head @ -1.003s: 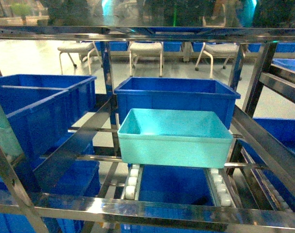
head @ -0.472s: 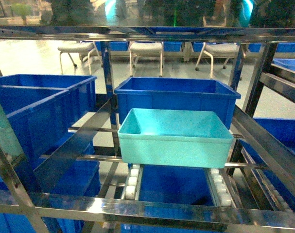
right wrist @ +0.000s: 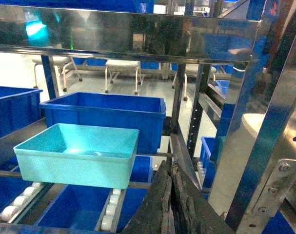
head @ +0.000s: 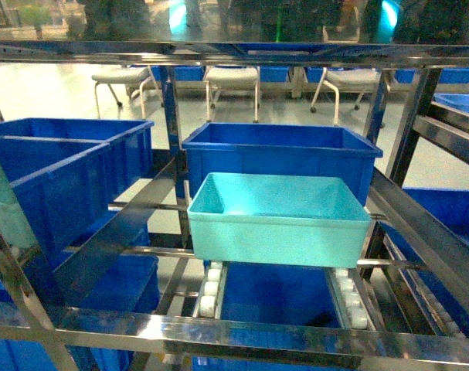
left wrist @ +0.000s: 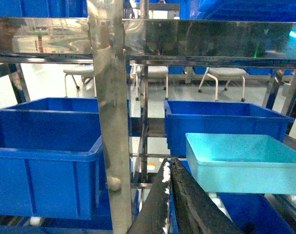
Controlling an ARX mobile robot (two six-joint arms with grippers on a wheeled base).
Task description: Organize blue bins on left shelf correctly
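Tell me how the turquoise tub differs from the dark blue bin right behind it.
The turquoise tub is pale cyan; the royal-blue bin is deep blue. The tub looks shallower, with smooth tapered walls and a thin rim; the bin stands taller, with a thicker, stepped rim. The tub sits nearer the camera on the white rollers, the bin directly behind it. Both are open-topped rectangular plastic containers and look empty.

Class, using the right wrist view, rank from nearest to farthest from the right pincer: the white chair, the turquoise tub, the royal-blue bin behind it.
1. Turquoise tub, left of the right pincer.
2. Royal-blue bin, directly behind the tub.
3. White chair, far back on the floor.
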